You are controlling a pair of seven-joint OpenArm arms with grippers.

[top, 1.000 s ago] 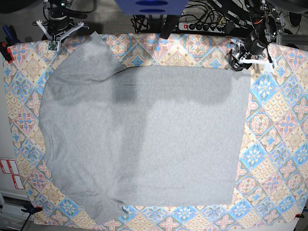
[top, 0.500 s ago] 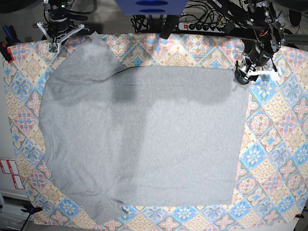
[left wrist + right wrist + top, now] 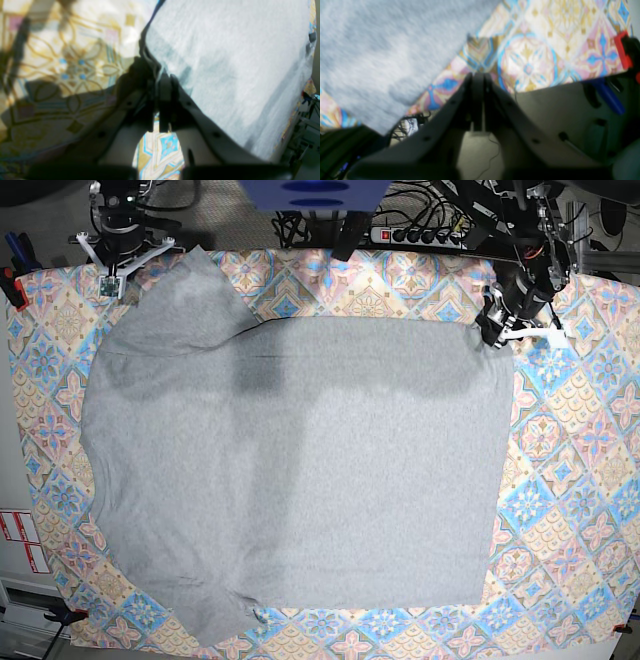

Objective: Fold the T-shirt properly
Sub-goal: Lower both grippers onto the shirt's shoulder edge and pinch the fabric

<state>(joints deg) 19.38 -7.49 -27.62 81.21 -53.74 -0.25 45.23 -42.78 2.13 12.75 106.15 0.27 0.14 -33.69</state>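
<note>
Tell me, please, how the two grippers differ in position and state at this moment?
The left gripper is at the T-shirt corner, its jaws shut on the hem; the right gripper is shut on nothing. The left sits over the tablecloth; the right hangs at the table's edge, beside the sleeve. Both are closed.

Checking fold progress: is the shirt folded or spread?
Spread. The shirt lies flat across the tablecloth, both sleeves out, no fold made.

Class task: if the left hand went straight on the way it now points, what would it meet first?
Probably the T-shirt: the left hand is shut with its tips right at the shirt's corner edge, the patterned tablecloth beside it. Blur hides whether cloth is pinched.
</note>
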